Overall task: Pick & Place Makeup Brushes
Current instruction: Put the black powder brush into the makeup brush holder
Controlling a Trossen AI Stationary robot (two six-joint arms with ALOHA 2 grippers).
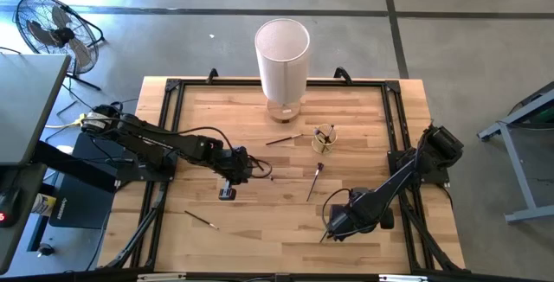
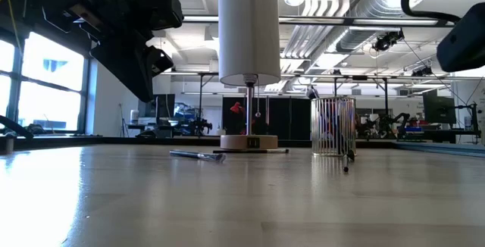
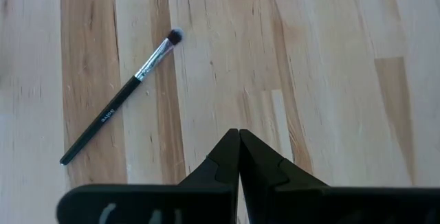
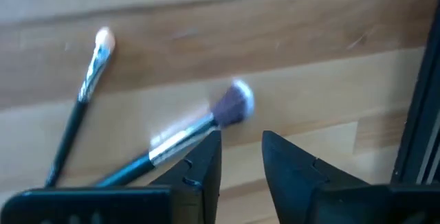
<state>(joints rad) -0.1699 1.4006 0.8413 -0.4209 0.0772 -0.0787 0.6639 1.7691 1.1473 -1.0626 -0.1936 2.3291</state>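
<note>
Thin dark makeup brushes lie flat on the wooden table: one by the cup, one mid-table, one toward the near left. My left gripper hovers mid-table, shut and empty, with a dark-handled brush lying ahead of it. My right gripper is low near the near edge, open. A fluffy dark-tufted brush runs past one finger, and a pale-tipped brush lies beside it. My right gripper comes down from above over the fluffy-tufted brush. The brush's silver ferrule passes by the outer side of one finger, not between the two. Whether that finger touches it, I cannot tell. The brush lies on the table.
A small clear yellowish cup stands right of centre with brushes in it, also in the low view. A tall white cylinder on a stand sits at the far edge. Black frame rails border the table. A fan stands off the table's far left.
</note>
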